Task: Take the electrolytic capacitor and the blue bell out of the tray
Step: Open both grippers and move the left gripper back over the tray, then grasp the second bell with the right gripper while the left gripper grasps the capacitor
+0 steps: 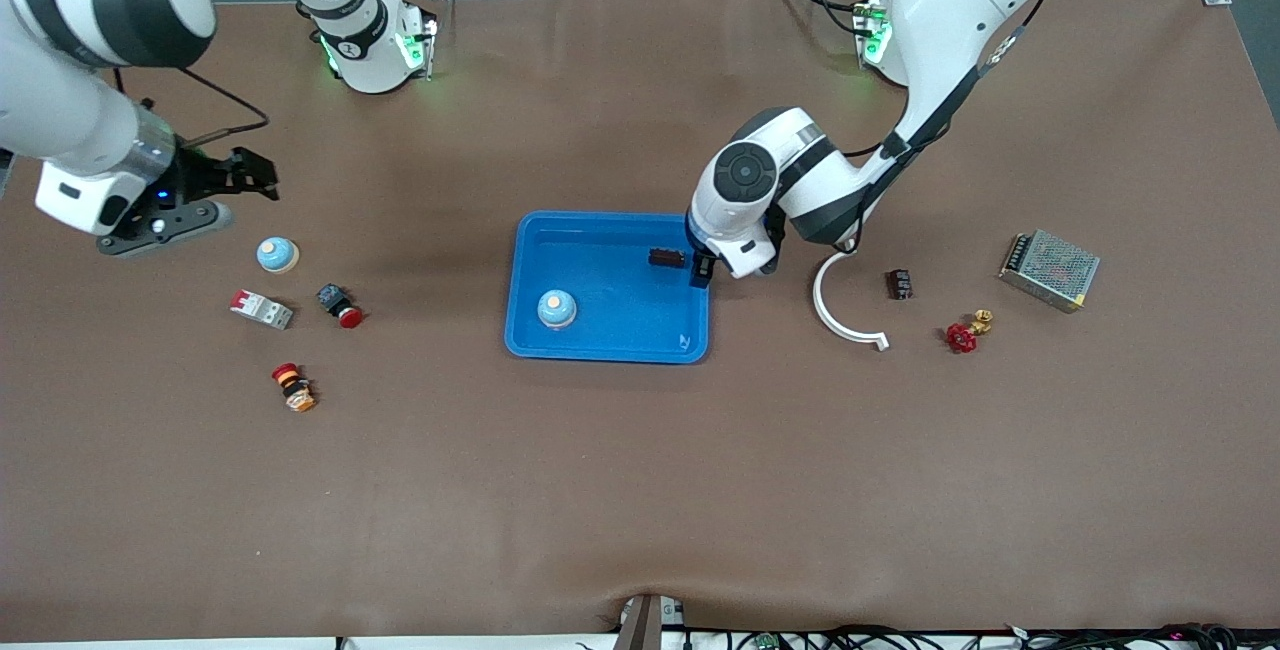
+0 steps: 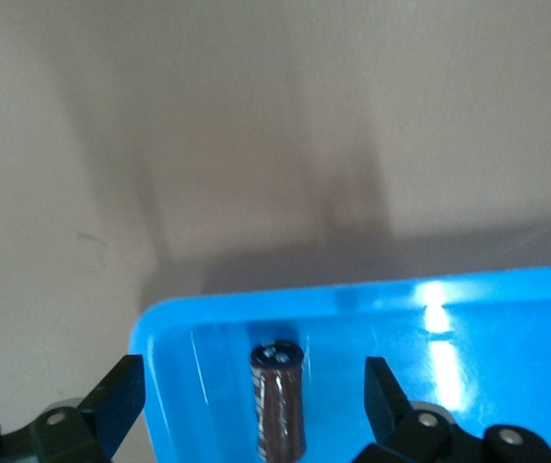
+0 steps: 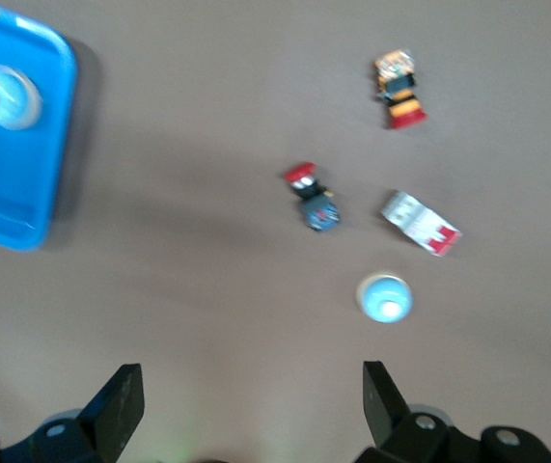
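Note:
A blue tray sits mid-table. A dark brown capacitor lies in it by the wall toward the left arm's end. It shows between the fingers in the left wrist view, untouched. My left gripper hangs open over that tray wall. A light blue bell stands in the tray. A second bell stands on the table toward the right arm's end. My right gripper is open and empty, above the table beside that bell.
Near the second bell lie a white and red breaker, a red push button and an orange and red switch. Toward the left arm's end lie a white curved piece, a small black part, a red valve and a metal power supply.

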Motion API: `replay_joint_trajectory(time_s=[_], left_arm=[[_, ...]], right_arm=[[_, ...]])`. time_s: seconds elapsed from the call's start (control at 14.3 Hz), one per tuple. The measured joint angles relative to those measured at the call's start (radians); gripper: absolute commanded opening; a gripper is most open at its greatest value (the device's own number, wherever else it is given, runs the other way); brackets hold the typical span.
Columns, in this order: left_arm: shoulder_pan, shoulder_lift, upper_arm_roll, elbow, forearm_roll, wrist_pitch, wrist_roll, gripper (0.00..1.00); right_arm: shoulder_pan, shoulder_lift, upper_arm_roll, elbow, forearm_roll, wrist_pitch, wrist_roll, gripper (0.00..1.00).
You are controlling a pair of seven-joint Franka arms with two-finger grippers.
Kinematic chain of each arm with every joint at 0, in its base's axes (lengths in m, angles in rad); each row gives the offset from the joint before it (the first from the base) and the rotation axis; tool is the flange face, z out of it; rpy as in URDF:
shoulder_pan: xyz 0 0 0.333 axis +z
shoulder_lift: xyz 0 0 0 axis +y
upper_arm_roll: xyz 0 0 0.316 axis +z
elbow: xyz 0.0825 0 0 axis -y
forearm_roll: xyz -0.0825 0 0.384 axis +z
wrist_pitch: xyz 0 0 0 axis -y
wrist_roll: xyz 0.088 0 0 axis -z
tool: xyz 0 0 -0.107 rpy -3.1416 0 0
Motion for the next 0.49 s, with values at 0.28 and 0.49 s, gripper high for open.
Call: replay_joint_trajectory(time_s=[0.28, 0.49], left_arm=[[-0.148, 0.065, 0.108, 0.092, 0.000, -0.012, -0.052, 1.00], [-0.173, 0.089, 0.117, 0.130, 0.000, -0.013, -0.062, 1.00]], right_arm=[[0.164, 0.041, 0.003, 0.077, 0.022, 0.005, 0.297, 1.00], [0.257, 0.111, 0.003, 0.132, 0.050, 0.037, 0.469, 1.00]])
